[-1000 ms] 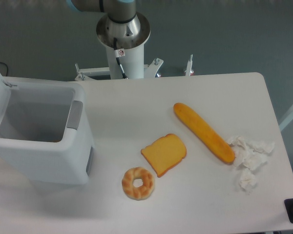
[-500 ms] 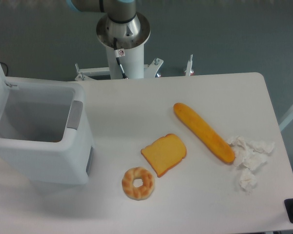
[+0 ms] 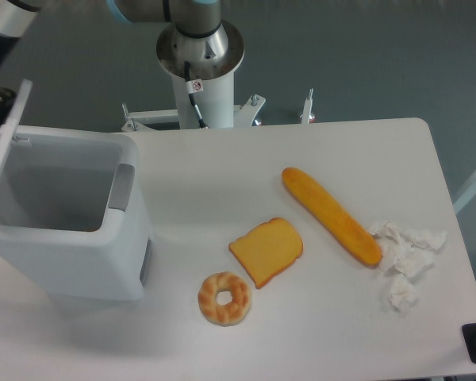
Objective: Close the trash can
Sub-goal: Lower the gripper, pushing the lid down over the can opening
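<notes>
Tipping inward at 9 o'clock, the lid (image 3: 4, 147) of the trash can (image 3: 67, 218) now leans over the open bin, where half a second ago you saw it standing further back at the frame's edge. A dark arm part (image 3: 1, 32) has also come into view at the upper left corner, just behind the lid. You can read this as the closing push under way, though the bin is plainly not shut yet. Whether the pincer is open or closed you cannot tell, since it is not clearly seen. Count on the white table (image 3: 317, 333): one trash can, one baguette (image 3: 331, 215), one toast slice (image 3: 266, 252), one doughnut (image 3: 224, 298) and one heap of crumpled tissue (image 3: 404, 258) at 3 o'clock.
</notes>
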